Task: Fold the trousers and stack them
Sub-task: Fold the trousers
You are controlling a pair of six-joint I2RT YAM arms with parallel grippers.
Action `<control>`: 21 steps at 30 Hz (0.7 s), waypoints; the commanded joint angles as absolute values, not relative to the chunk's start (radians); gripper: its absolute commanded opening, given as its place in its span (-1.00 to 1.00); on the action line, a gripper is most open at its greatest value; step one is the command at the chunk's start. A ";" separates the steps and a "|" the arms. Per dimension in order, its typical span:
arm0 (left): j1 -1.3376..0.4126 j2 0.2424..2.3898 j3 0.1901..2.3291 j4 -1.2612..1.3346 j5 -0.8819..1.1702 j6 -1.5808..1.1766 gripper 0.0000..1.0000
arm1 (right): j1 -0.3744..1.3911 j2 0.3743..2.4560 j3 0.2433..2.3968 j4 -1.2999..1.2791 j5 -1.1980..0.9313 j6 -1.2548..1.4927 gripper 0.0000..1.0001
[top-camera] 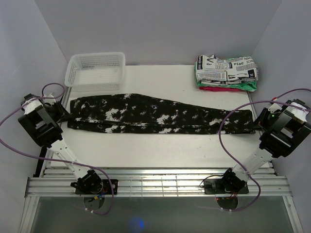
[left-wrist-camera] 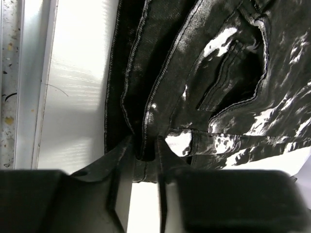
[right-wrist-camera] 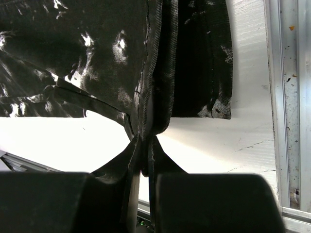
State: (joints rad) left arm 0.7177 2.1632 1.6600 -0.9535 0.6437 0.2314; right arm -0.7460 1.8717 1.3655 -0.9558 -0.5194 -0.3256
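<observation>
The trousers (top-camera: 155,116), black with white splotches, lie stretched flat across the table from left to right. My left gripper (top-camera: 65,115) is at their left end. In the left wrist view its fingers stand on either side of the folded waistband edge (left-wrist-camera: 141,165), and the fabric fills the gap between them; my left gripper (left-wrist-camera: 143,145) is closing on the trousers (left-wrist-camera: 218,73). My right gripper (top-camera: 256,124) is at the right end. In the right wrist view my right gripper (right-wrist-camera: 146,141) pinches a raised fold of the leg hem of the trousers (right-wrist-camera: 97,58).
A white mesh basket (top-camera: 96,70) stands at the back left. A stack of folded cloths (top-camera: 226,73), newspaper print on top with red and green under it, sits at the back right. Metal rails (top-camera: 160,182) run along the table's near edge.
</observation>
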 commanded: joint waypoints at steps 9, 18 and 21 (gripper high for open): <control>0.718 2.086 1.810 -0.976 0.722 0.213 -1.00 | -0.807 1.905 1.566 -0.885 -0.531 -0.324 -0.84; 0.718 2.054 1.898 -1.025 0.721 0.250 -1.00 | -0.811 1.944 1.677 -0.893 -0.512 -0.325 -0.84; 0.718 2.033 1.879 -1.028 0.742 0.265 -1.00 | -0.819 1.937 1.701 -0.893 -0.521 -0.327 -0.85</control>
